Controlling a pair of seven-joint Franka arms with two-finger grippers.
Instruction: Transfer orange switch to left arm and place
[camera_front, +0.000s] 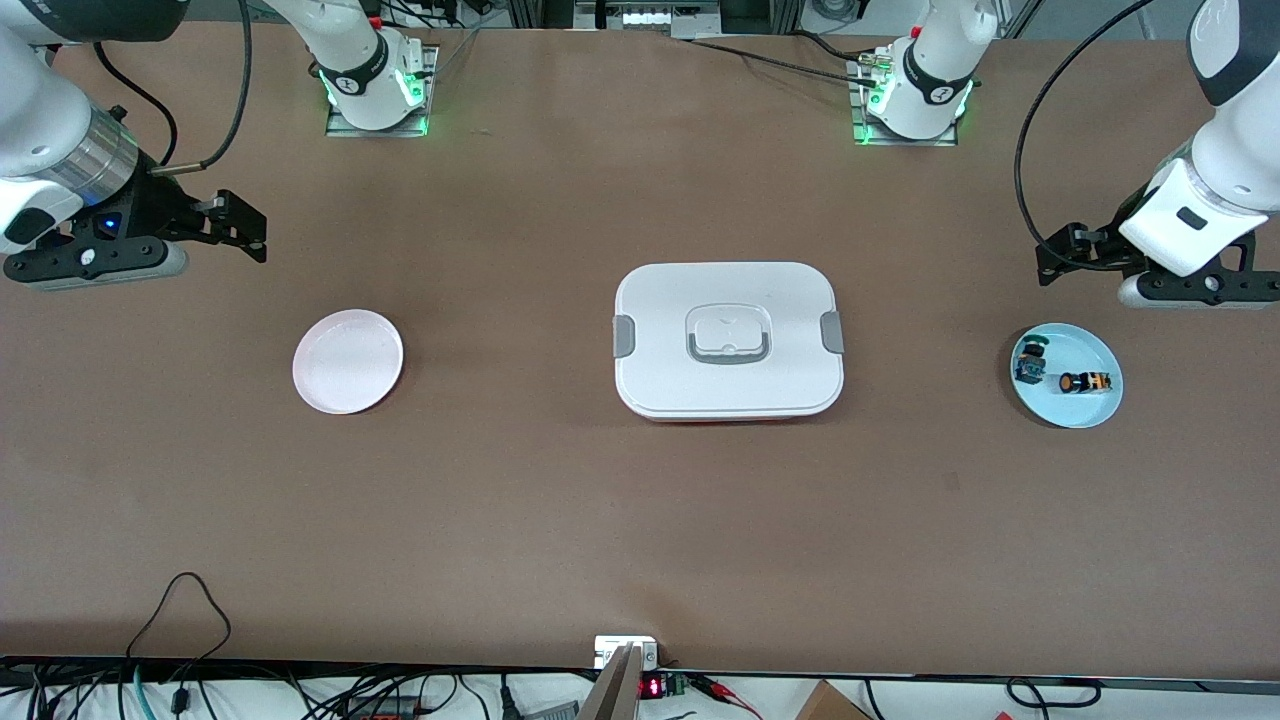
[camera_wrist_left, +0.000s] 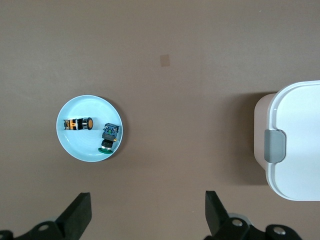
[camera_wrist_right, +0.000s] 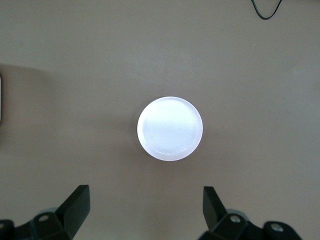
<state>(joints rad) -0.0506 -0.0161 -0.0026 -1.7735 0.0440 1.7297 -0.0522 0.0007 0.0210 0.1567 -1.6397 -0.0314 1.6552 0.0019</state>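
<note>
The table (camera_front: 560, 500) is plain brown, and in its middle stands the box (camera_front: 728, 340), white with grey side clips and a grey edge around the handle recess on its lid. From the box toward the left arm's end lies a pale blue plate (camera_front: 1095, 400), which carries the orange switch (camera_front: 1085, 382), black with orange parts, and beside it a small blue-and-green component (camera_front: 1031, 362). From the box toward the right arm's end lies a plate (camera_front: 348, 361) of white with a slight pink tone, and the two arms are white with black grippers, left (camera_front: 1075, 255) and right (camera_front: 235, 228).
</note>
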